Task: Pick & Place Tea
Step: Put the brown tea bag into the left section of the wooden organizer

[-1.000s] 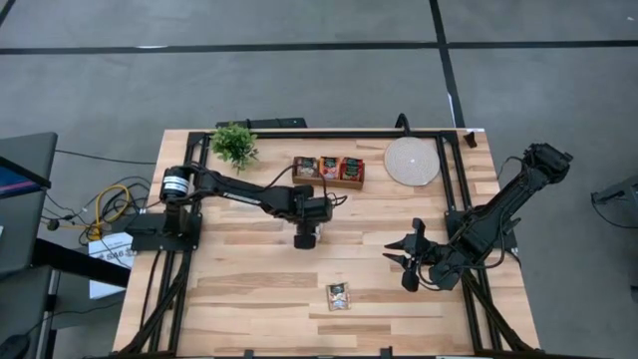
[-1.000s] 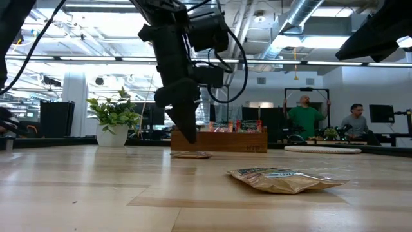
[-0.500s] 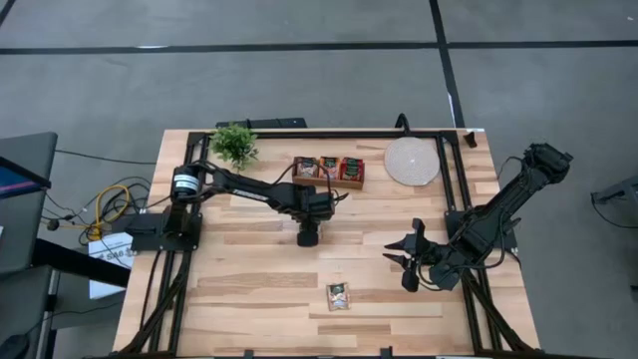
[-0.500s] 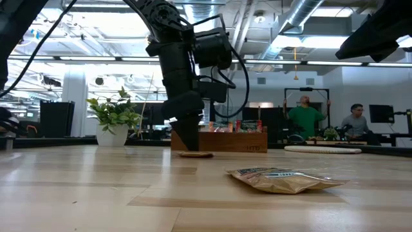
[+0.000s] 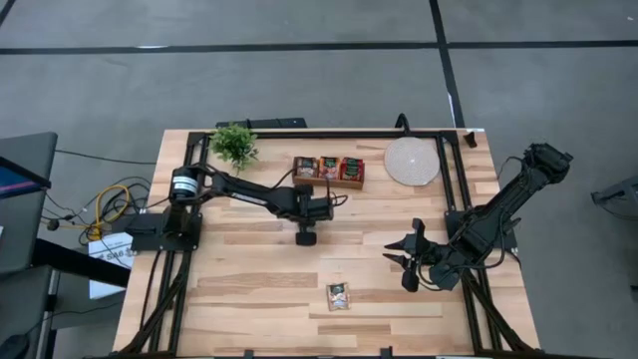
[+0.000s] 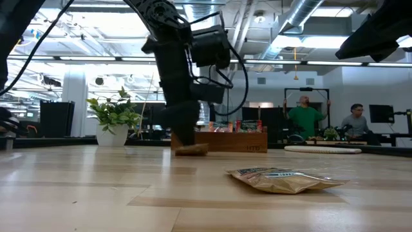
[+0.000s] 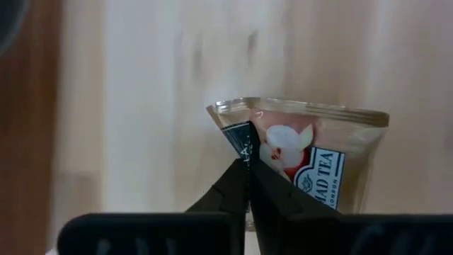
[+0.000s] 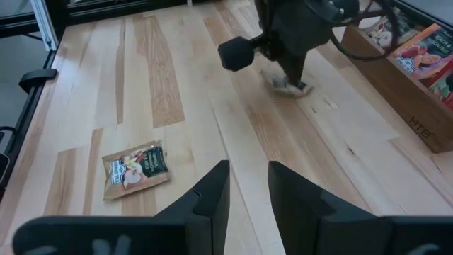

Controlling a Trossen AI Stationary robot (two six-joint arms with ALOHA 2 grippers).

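- L arm: reaches across from table's (image 5: 249, 289) left side to mid-table, wrist bent straight down.
- left gripper (image 5: 306, 237): tip down at the table surface, fingers (image 7: 233, 188) pinched together on corner of a tea sachet (image 7: 311, 152).
- R arm: folded low by table's right edge.
- right gripper (image 5: 391, 253): points toward table centre, fingers (image 8: 212, 191) part-spread, nothing between them.

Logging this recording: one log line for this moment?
left gripper: shut on tea sachet | right gripper: open, idle | second sachet: on table

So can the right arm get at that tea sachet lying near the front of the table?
Probably yes. The right gripper hangs open beside the loose sachet, with only bare table between them.
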